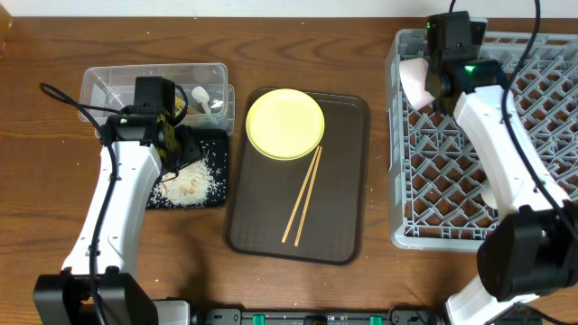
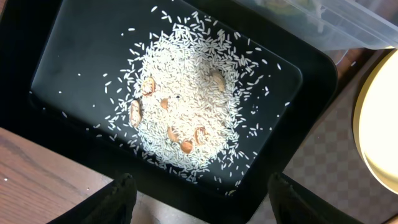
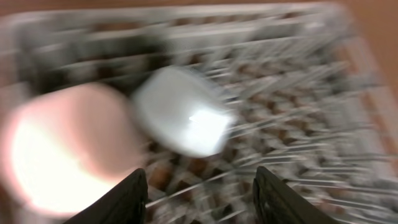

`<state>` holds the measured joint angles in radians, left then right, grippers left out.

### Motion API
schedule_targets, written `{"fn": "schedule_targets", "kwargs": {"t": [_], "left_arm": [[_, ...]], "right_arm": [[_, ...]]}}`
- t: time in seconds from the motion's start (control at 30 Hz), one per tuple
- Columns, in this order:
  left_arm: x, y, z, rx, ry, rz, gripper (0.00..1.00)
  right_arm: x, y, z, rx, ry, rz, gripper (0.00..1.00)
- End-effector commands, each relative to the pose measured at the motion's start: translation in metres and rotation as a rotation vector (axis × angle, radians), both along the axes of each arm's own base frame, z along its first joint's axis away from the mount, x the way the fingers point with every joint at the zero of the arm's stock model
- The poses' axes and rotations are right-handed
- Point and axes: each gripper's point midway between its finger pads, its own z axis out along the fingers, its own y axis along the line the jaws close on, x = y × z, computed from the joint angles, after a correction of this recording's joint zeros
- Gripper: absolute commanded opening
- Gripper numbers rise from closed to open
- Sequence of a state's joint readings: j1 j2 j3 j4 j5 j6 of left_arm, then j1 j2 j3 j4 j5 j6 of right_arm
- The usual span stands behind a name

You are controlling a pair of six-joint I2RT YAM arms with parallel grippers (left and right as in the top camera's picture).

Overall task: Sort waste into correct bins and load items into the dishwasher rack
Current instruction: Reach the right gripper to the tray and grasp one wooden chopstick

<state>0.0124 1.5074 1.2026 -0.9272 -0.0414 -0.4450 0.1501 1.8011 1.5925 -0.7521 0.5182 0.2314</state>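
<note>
Left end effector [image 2: 205, 202]: apart, empty, over tray [image 2: 59, 53] of rice [image 2: 186, 106].
Right end effector [image 3: 200, 198]: apart, empty, over rack [image 3: 298, 124].

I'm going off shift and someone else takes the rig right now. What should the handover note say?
Left end effector: open, empty, above the rice in the black tray.
Right end effector: open, empty, over a corner of the dishwasher rack; its view is blurred.
Done: rice in the black tray; white spoon in the clear tub; a pinkish dish and a white dish in the rack.
Left: yellow plate and chopsticks, both on the brown serving tray, go to the rack. Wrapper: cannot tell.
</note>
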Motion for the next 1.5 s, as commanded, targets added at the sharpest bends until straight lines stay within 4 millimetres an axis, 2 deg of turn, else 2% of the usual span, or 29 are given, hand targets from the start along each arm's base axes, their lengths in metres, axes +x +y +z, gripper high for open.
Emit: {"fn": "schedule_targets", "kwargs": {"t": [0.0,0.07,0.17,0.4,0.5,0.63,0.77,0.93,1.1,1.47], "left_arm": [[-0.001,0.005,0.001,0.018,0.001,0.011,0.71],[-0.001,0.005,0.001,0.018,0.001,0.011,0.71],[-0.001,0.005,0.001,0.018,0.001,0.011,0.72],[-0.001,0.005,0.001,0.018,0.001,0.011,0.71],[-0.001,0.005,0.001,0.018,0.001,0.011,0.71],[-0.001,0.005,0.001,0.018,0.001,0.011,0.71],[-0.001,0.005,0.001,0.018,0.001,0.011,0.71],[-0.001,0.005,0.001,0.018,0.001,0.011,0.71],[-0.002,0.005,0.001,0.018,0.002,0.011,0.71],[-0.001,0.005,0.001,0.018,0.001,0.011,0.72]], "right_arm": [[-0.005,0.078,-0.013,0.363,0.068,0.264,0.54],[-0.016,0.111,-0.019,0.477,0.126,0.381,0.56],[-0.036,0.148,-0.027,0.561,0.205,0.478,0.57],[-0.085,0.218,-0.057,0.559,0.359,0.586,0.57],[-0.105,0.238,-0.074,0.55,0.415,0.563,0.56],[-0.13,0.25,-0.102,0.504,0.48,0.504,0.56],[-0.153,0.263,-0.127,0.452,0.54,0.53,0.55],[-0.17,0.273,-0.158,0.392,0.617,0.554,0.54],[-0.179,0.277,-0.179,0.365,0.671,0.558,0.55],[-0.183,0.27,-0.201,0.324,0.719,0.532,0.55]]}}
